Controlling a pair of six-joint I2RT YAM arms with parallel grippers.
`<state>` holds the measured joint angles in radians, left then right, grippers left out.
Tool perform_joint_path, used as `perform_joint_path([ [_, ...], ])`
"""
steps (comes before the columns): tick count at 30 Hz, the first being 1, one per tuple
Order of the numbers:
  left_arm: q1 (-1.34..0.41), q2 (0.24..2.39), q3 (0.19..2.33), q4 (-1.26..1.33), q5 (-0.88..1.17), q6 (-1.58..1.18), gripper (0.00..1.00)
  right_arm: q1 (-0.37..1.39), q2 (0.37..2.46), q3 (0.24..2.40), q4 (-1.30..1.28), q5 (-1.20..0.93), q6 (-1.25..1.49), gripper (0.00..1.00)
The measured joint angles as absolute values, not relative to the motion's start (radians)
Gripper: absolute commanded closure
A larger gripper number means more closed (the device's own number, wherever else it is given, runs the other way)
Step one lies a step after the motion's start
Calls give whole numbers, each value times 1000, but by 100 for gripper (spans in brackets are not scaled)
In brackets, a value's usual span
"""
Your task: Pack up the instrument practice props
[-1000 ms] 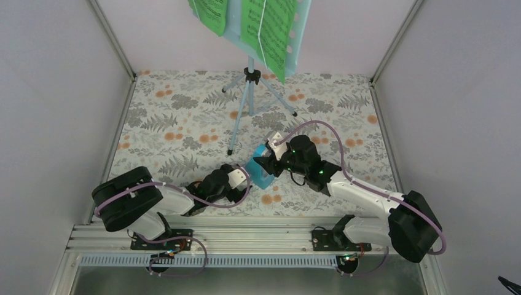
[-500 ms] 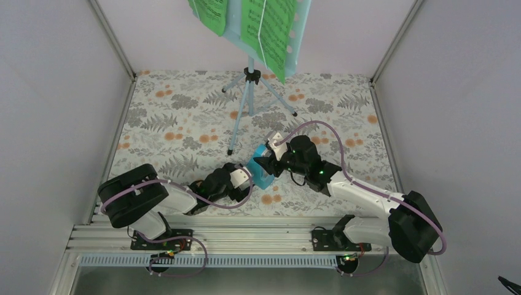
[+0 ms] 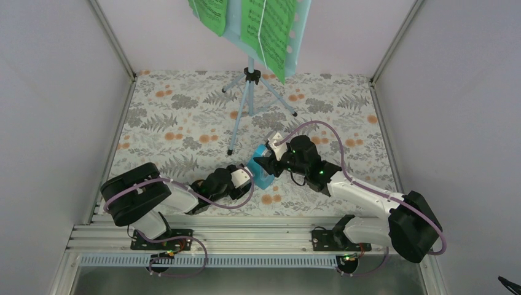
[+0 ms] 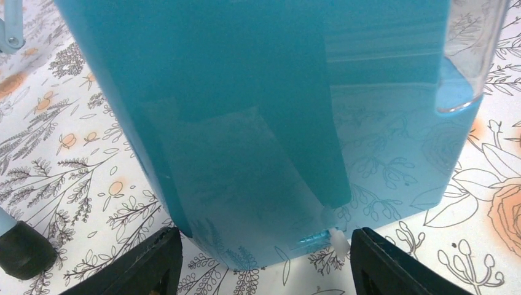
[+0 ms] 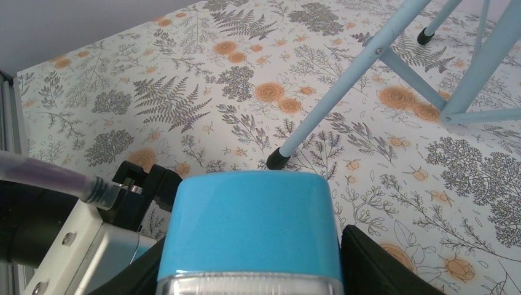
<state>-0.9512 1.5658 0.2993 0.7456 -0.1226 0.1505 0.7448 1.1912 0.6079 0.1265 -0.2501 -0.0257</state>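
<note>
The small blue metronome [image 3: 263, 173] stands on the floral table, and my right gripper [image 3: 266, 162] is shut on it from the right. In the right wrist view its blue top [image 5: 249, 221] fills the gap between my right gripper [image 5: 249, 267] jaws, both touching it. My left gripper [image 3: 246, 176] reaches in from the left. Its open fingers [image 4: 156, 261] flank the metronome's lower end [image 4: 258, 110], with a small gap on the right side. The pale blue music stand [image 3: 249, 92] stands behind, with green sheet-music pages [image 3: 270, 31] on its desk.
The stand's tripod legs [image 5: 344, 86] spread over the table just behind the metronome, one black foot [image 4: 18, 249] close to my left gripper. Grey walls [image 3: 61, 92] enclose the table on three sides. An aluminium rail [image 3: 246, 236] carries both arm bases.
My left gripper has slid a little right toward the metronome and its jaws have narrowed around the lower end. The right arm and metronome have stayed still.
</note>
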Motion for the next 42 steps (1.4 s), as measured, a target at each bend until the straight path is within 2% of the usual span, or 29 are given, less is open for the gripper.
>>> perform_joint_path([
  [10,-951,1567,299,746,-121,150,42,745,1190,607,126,-249,-26,45],
  [15,-950,1567,299,746,-123,150,42,744,1189,607,126,-248,-26,46],
  [17,-950,1567,299,746,-123,150,37,744,1189,606,126,-248,-26,45],
  [20,-951,1567,299,746,-120,156,17,745,1188,606,126,-249,-26,46],
  [23,-951,1566,300,745,-118,154,9,745,1188,606,126,-248,-25,46],
  [30,-951,1444,279,736,-144,131,3,748,1180,603,122,-154,10,46],
  [36,-925,1250,245,718,-177,63,2,751,1148,583,118,48,104,44],
  [42,-838,1142,337,544,-186,-16,0,670,1136,577,103,192,210,44],
])
